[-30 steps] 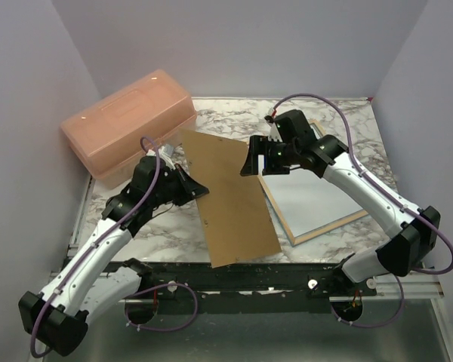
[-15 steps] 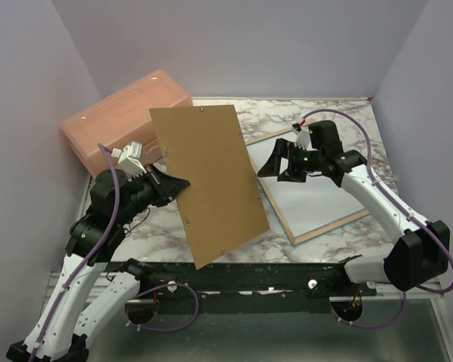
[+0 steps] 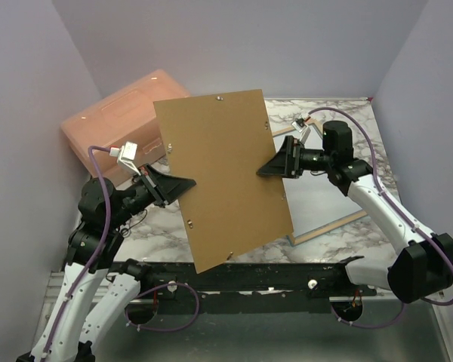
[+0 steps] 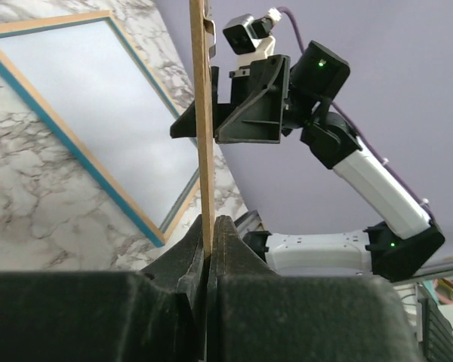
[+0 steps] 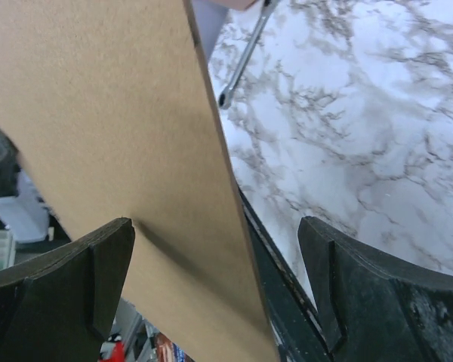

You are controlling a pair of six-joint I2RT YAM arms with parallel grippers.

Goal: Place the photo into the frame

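Observation:
My left gripper (image 3: 187,182) is shut on the left edge of the plain brown backing board (image 3: 223,177) and holds it raised, tilted but nearer flat than upright, above the table. In the left wrist view the board (image 4: 204,113) stands edge-on out of the shut left gripper (image 4: 210,226). My right gripper (image 3: 270,167) is open at the board's right edge; in the right wrist view the board (image 5: 113,136) reaches between the spread fingers of that gripper (image 5: 215,226). The frame (image 3: 329,226) lies on the table, pale wood up, blue inner edge (image 4: 75,147). A pale sheet (image 3: 317,197) fills it; I cannot tell if it is the photo.
A translucent orange lidded box (image 3: 124,121) stands at the back left, partly behind the board. The marble tabletop (image 3: 317,113) ends at grey walls behind and on both sides. A black rail (image 3: 287,275) runs along the near edge.
My left arm has lifted the board off the table and turned it flatter. My right gripper left the board's upper edge, drew back over the frame, then turned to face the board's right edge.

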